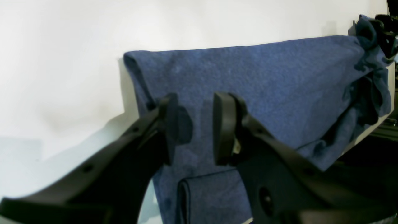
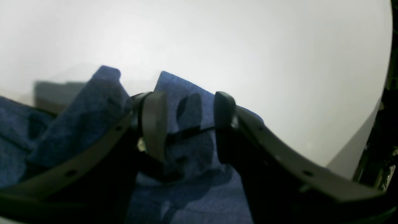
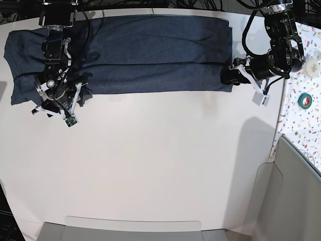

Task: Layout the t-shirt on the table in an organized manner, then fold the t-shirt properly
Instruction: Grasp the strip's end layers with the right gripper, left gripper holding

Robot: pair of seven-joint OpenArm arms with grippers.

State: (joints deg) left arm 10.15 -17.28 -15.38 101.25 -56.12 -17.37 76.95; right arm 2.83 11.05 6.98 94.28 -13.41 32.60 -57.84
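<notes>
While both pairs of fingers stand spread, gripping nothing, they hover over the t-shirt, which lies folded lengthwise along the frame's top on the white counter; a speckled strip runs at right.

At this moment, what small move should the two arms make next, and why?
Probably keep the left gripper still and shift the right one a little over the shirt, closing neither yet. The t-shirt lies as a long band at the table's far side; the left gripper and right gripper hang open over its two ends.
</notes>
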